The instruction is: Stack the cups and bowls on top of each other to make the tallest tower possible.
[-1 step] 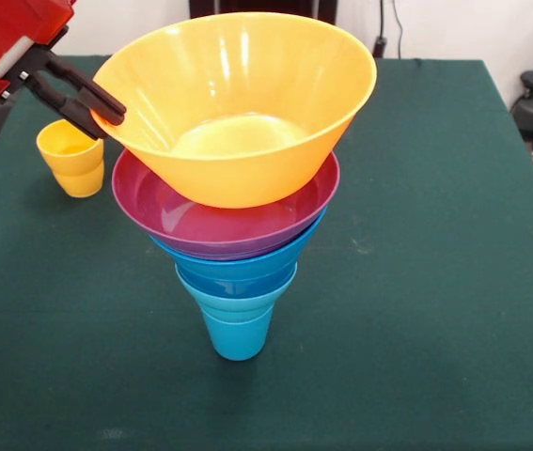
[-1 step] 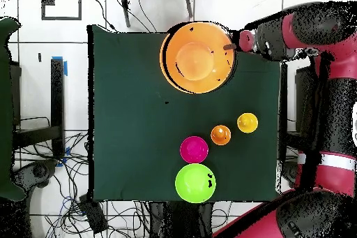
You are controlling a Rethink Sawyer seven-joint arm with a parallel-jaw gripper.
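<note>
A funnel-shaped tower point(image 1: 238, 235) stands upright: blue cup point(image 1: 238, 334) at the base, then blue bowls point(image 1: 238, 272), a purple bowl point(image 1: 219, 221) and a tilted yellow-orange bowl point(image 1: 238, 103) on top. A yellow cup point(image 1: 70, 155) stands far left.

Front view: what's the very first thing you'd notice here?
A funnel-shaped tower stands mid-table: a blue cup at the bottom and a huge yellow-orange bowl tilted on top. The gripper is clamped on that bowl's rim at the left, with a yellow cup behind it.
</note>
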